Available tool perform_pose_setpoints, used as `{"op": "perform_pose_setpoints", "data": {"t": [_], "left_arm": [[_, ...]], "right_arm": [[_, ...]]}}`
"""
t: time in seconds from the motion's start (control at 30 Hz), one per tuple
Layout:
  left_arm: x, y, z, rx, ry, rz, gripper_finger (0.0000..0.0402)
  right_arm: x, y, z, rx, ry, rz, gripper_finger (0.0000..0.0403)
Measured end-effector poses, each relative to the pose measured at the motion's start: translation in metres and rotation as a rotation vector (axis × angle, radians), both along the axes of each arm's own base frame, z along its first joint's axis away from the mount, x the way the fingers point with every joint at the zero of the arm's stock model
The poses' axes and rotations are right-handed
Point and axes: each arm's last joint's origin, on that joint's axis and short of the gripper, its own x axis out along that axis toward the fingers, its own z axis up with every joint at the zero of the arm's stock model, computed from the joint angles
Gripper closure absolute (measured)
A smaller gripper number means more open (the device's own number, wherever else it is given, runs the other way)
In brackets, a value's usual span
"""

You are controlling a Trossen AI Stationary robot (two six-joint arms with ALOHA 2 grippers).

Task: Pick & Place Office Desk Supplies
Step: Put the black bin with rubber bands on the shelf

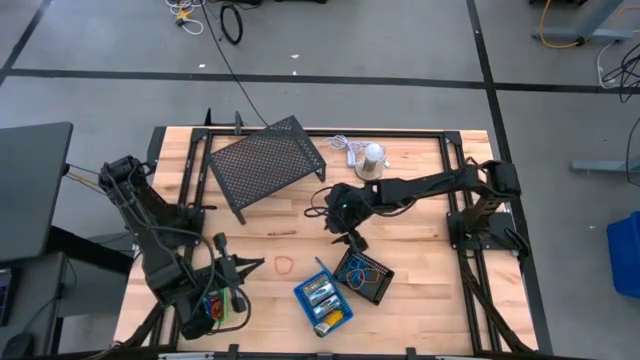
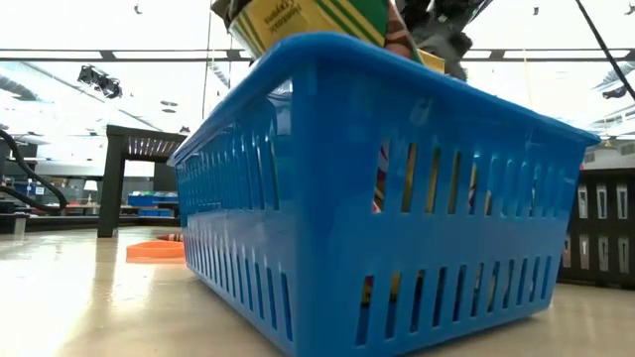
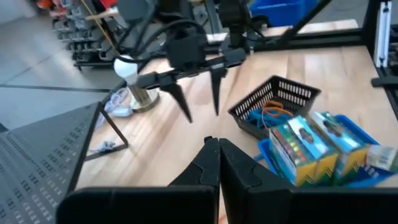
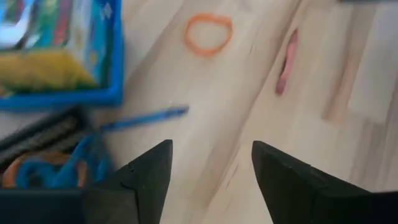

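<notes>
Slotted glossy plastic tray [image 2: 377, 198] (wooden table [image 1: 420, 215])

Crayon boxes [image 1: 322, 300] lie in a tray [image 1: 303, 301] beside a mesh tray [image 1: 378, 291].

From table height my sight is almost wholly blocked by the blue tray [image 2: 397, 198], whose near bottom corner reaches the frame's lower edge; the crayon box [image 2: 308, 20] in it is cut by the top edge. In my right wrist picture the same tray [image 4: 93, 96] is clipped at the upper left, and the black mesh tray [image 4: 43, 143] at lower left is a blur. Overhead, the green tray [image 1: 215, 305] at lower left sits mostly under the left arm.
</notes>
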Motion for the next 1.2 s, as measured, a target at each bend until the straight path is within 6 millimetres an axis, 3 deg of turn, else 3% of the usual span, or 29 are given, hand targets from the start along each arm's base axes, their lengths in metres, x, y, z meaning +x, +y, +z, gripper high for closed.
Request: {"op": "perform_pose_setpoints", "data": {"t": [0.17, 0.47, 0.73, 0.87, 1.0, 1.2], "left_arm": [[0.000, 0.000, 0.000, 0.012, 0.003, -0.004, 0.0400], [0.000, 0.000, 0.000, 0.077, 0.030, -0.020, 0.0400], [0.001, 0.002, 0.000, 0.085, 0.027, -0.012, 0.0400], [0.001, 0.001, 0.000, 0.088, 0.029, -0.014, 0.0400], [0.001, 0.001, 0.000, 0.089, 0.030, -0.014, 0.0400], [0.001, 0.001, 0.000, 0.091, 0.030, -0.015, 0.0400]], "right_arm": [[-0.027, 0.026, 0.012, -0.067, 0.139, 0.046, 0.0174], [-0.066, 0.104, 0.026, -0.148, 0.222, 0.171, 0.0174], [-0.092, 0.142, 0.023, -0.174, 0.311, 0.101, 0.0174], [-0.096, 0.156, 0.012, -0.232, 0.330, 0.093, 0.0174], [-0.095, 0.167, -0.012, -0.308, 0.401, 0.106, 0.0174], [-0.094, 0.171, -0.035, -0.395, 0.473, 0.142, 0.0174]]}}
